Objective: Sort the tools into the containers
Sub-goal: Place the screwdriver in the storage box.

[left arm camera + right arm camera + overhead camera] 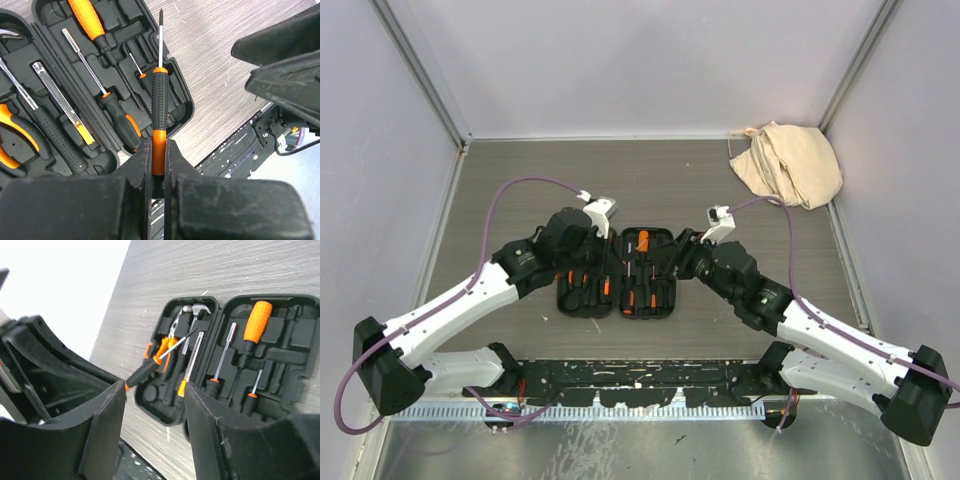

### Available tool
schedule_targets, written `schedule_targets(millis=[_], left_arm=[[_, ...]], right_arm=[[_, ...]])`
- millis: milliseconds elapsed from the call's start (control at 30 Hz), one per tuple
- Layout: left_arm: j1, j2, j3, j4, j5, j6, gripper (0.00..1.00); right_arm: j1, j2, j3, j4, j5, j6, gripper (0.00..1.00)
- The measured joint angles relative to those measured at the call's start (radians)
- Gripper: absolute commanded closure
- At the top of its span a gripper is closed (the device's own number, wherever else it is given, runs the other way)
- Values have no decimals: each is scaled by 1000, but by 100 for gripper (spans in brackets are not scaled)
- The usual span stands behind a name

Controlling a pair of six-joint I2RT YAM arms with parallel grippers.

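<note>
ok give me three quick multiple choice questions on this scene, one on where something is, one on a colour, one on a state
1. Where is the beige cloth bag?
A. far right corner of the table
B. inside the case
C. under the left arm

2. What colours is the handle of the screwdriver in the left gripper?
A. red and blue
B. black and orange
C. all yellow

3. How is the tool case?
A. shut and latched
B. standing on edge
C. lying open

Answers: 1 A, the top view shows it in that corner; 2 B, a black grip with an orange end sits between the shut fingers; 3 C, both halves lie flat, insides up.
</note>
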Motion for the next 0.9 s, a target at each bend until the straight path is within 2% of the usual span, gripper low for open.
schedule_targets(millis=[133,267,433,667,900], left_arm=[[0,-7,-16,18,-4,-24,100],[0,-7,-18,38,-3,-40,100],[-3,-7,-19,64,-3,-59,100],[-10,-7,-28,88,-2,-67,100],[-11,-11,-40,100,-2,-76,100]], right_arm=[[0,2,-11,45,42,180,49],[0,31,-11,84,40,306,54],[6,96,-21,158,19,442,57],[20,148,-26,222,-5,532,57],[24,152,-34,191,11,571,58]])
